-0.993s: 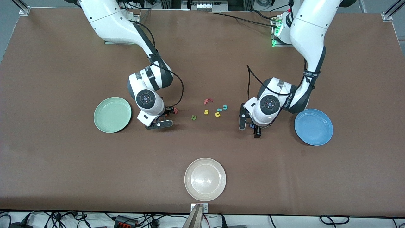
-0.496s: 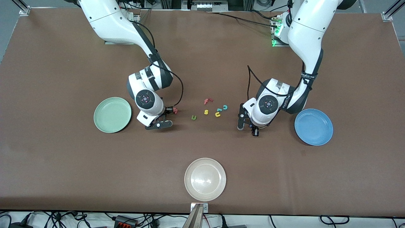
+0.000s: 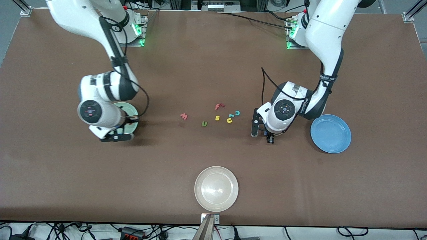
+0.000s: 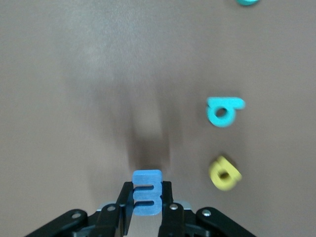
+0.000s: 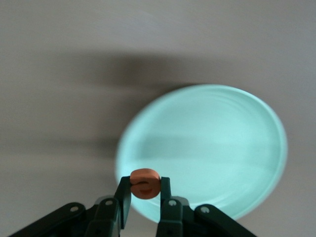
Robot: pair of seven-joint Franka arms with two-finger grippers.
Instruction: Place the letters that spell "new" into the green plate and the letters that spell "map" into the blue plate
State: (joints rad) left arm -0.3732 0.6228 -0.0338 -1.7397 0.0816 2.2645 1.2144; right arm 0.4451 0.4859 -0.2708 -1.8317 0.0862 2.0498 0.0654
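Observation:
My right gripper [image 5: 144, 186] is shut on the orange e [image 5: 144, 183] and hangs over the rim of the green plate [image 5: 212, 143]; the right arm hides most of that plate [image 3: 130, 109] in the front view. My left gripper [image 4: 147, 191] is shut on the blue m [image 4: 147, 193], low over the table between the letter cluster and the blue plate [image 3: 330, 133]. The pinkish-red w [image 3: 183, 116] and green n [image 3: 204, 123] lie on the table mid-way. The teal p [image 4: 224, 110] and yellow a [image 4: 224, 173] lie just ahead of the left gripper [image 3: 269, 138].
A red f [image 3: 219, 106], a yellow s [image 3: 217, 117] and a teal c [image 3: 237, 112] lie among the loose letters. A cream-white plate [image 3: 216, 188] sits near the table's front edge.
The right arm swung from beside the w to over the green plate, carrying the orange e. The left gripper closed on the blue m and barely moved.

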